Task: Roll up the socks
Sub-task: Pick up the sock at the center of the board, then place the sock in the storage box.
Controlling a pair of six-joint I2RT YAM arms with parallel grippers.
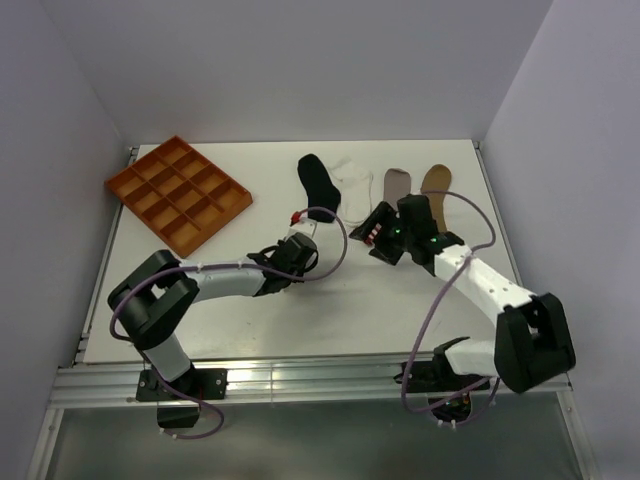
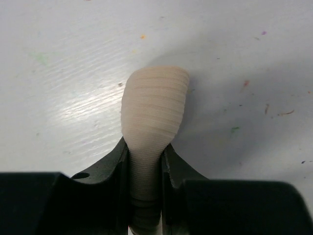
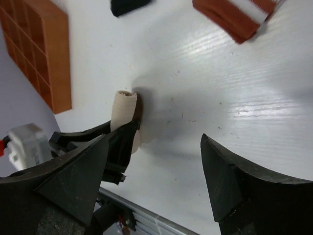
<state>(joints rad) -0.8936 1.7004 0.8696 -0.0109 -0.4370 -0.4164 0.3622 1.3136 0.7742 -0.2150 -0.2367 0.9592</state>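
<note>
- The cream sock point(image 2: 154, 105) is seen as a tight, finely ribbed roll, rounded at its free end and squeezed narrow where it is gripped.
- The left gripper point(image 2: 145, 152) is closed to a narrow gap on that roll, one black finger point(image 2: 117, 161) pressed against each side. The roll sticks out ahead of the fingertips and its free end rests on the white table point(image 1: 250, 310).
- The right gripper point(image 3: 154, 142) is spread wide with nothing held between its dark, wedge-shaped fingers point(image 3: 230, 181). The roll and the left gripper's tips are seen just ahead of its left finger.
- The black sock point(image 1: 318, 180) is laid flat just beyond the left gripper.
- The white sock point(image 1: 352, 185), the grey sock point(image 1: 395, 185) and the tan sock point(image 1: 436, 180) are laid flat side by side beyond the right gripper.
- A rust-red cuff with white stripes point(image 3: 239, 19) is seen ahead of the right gripper. It probably belongs to the grey sock, though the join is hidden under the gripper.
- The orange tray point(image 1: 132, 172), a rigid grid of square compartments, is set well off to the left beyond the left gripper. All the socks are found on the table beside it.
- The table is glossy, faintly grained and flecked with small coloured specks.
</note>
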